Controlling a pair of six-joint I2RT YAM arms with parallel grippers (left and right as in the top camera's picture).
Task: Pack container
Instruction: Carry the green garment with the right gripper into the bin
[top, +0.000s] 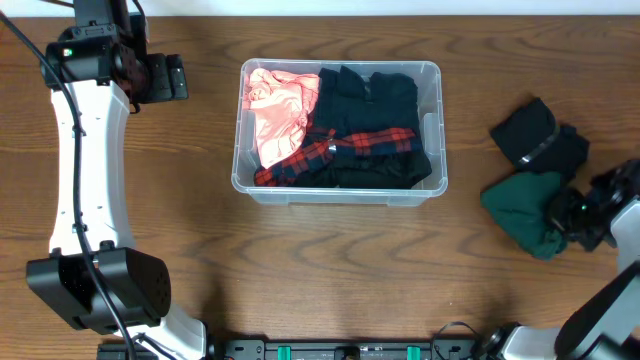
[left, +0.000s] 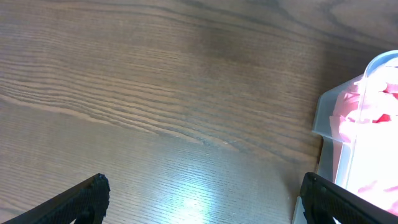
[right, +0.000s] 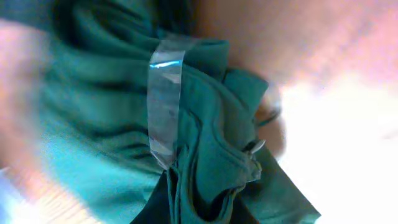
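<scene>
From overhead, the container (top: 340, 130) sits at the middle of the wooden counter (top: 330, 270), holding a pink garment (top: 278, 112), a dark navy garment (top: 375, 100) and a red plaid garment (top: 345, 148). The left gripper (top: 178, 78) hangs over bare wood well to the container's left. Far to the right lie a black garment (top: 535, 135) and a green garment (top: 520, 205), touching; the right gripper (top: 562, 215) is down on the green one.

In the left wrist view, the left gripper (left: 202, 186) is spread wide, nothing between its fingers (left: 87, 196). The container's corner (left: 348, 118) shows at the right edge.

In the blurred right wrist view, the right gripper (right: 199, 199) is pressed together, pinching the green garment (right: 112, 124), which has a clear tape band (right: 165, 106) around it.
</scene>
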